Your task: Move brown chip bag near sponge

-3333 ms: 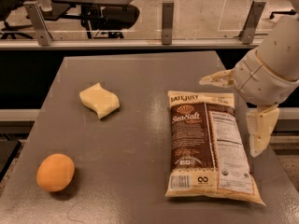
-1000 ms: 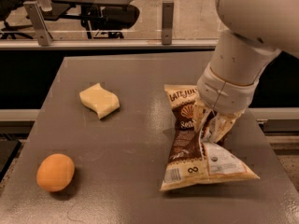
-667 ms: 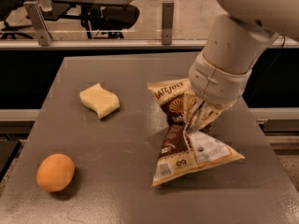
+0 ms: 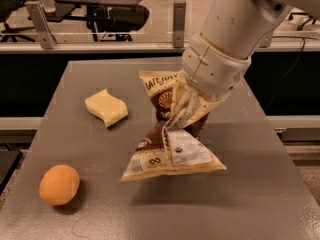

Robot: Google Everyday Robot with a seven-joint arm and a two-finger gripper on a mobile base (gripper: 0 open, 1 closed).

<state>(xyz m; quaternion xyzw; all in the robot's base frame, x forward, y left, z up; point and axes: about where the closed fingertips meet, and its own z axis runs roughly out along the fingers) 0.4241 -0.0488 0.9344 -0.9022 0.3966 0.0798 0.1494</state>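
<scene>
The brown chip bag [image 4: 170,144] hangs crumpled and pinched at its middle, lifted off the grey table [image 4: 250,194] near the centre. My gripper [image 4: 182,115] is shut on the bag's middle, with the big white arm above it at the upper right. The sponge [image 4: 106,107], a pale yellow block with wavy sides, lies on the table to the left of the bag, a short gap away.
A round orange fruit [image 4: 59,184] sits at the front left of the table. A rail with metal posts [image 4: 179,16] runs behind the table's far edge. Chairs stand beyond it.
The gripper closed on the bag, lifted it off the table and has carried it leftward toward the sponge. The bag has crumpled. Sponge and orange have not moved.
</scene>
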